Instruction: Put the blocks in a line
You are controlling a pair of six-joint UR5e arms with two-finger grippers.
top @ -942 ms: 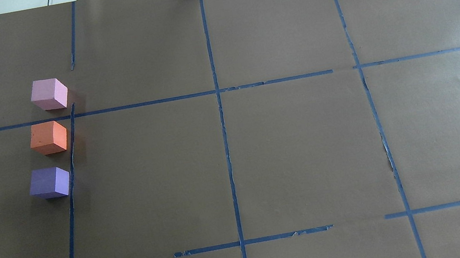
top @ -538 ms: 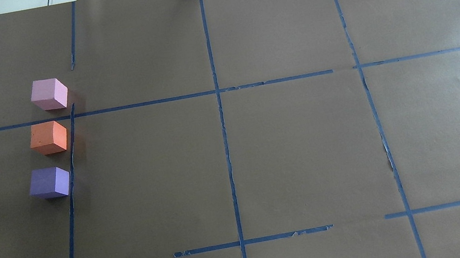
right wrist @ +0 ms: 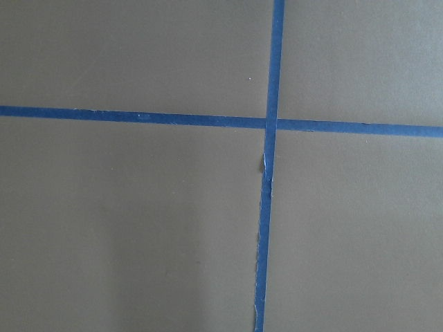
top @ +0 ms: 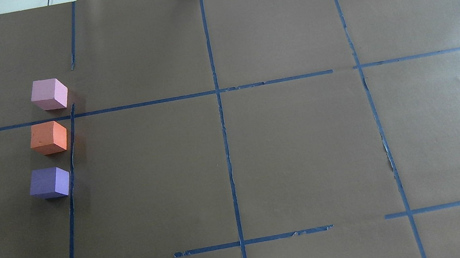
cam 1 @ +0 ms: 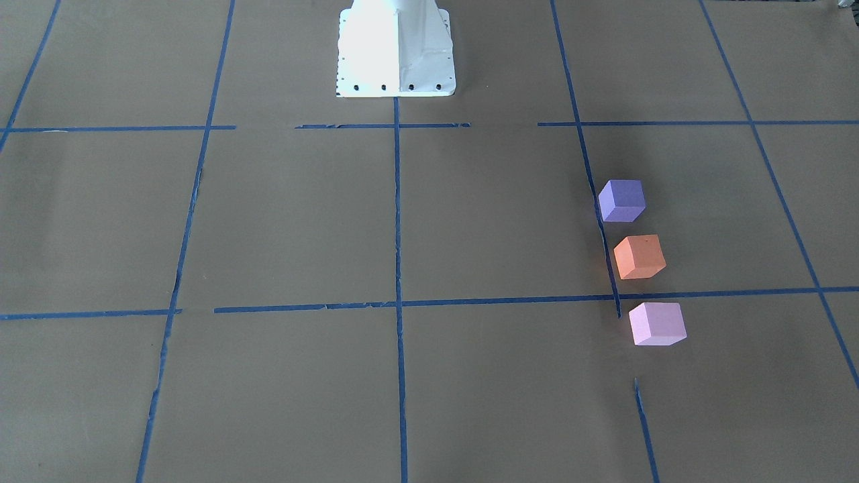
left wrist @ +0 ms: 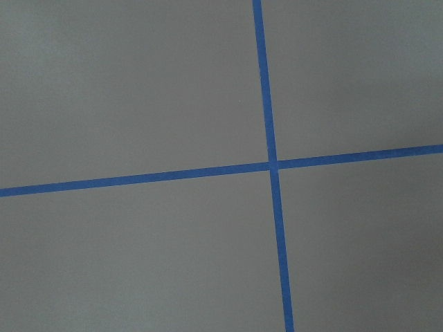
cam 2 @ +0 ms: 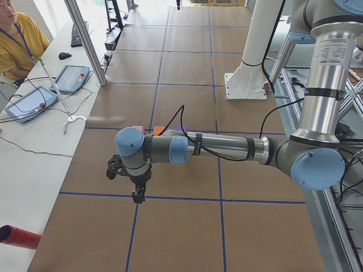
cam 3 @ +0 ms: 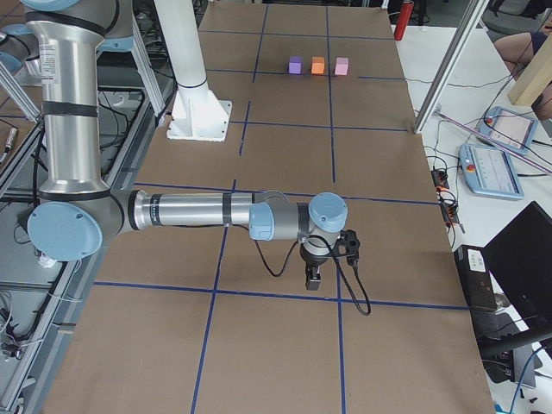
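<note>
Over the last second nothing has moved in the overhead view: the three cubes sit exactly where they were, which suggests to you that the placing is over rather than under way. On the left part of the desk (top: 300,149), the pink block (top: 49,94), the orange block (top: 48,138) and the purple block (top: 49,182) stand in one slightly slanted row running from far to near. They are close together with small gaps between them, none touching, just left of a strip of blue tape (top: 71,166). Judged from that, the line you were asked for already looks made. Next along, the left arm (cam 2: 215,146) reaches out level over the desk with the left jaws hanging below its wrist, pointing down at a tape crossing. The blocks peek out just behind its forearm, well apart from the jaws, and the left wrist camera shows only paper and tape. You cannot tell from the side view whether the left jaws are parted or closed, though nothing seems to be in them. Furthest right, the right arm (cam 3: 198,210) is stretched out the same way, with the right jaws over another crossing. The row is well apart from them, away at the far end of the desk, and again you cannot tell how they stand.
</note>
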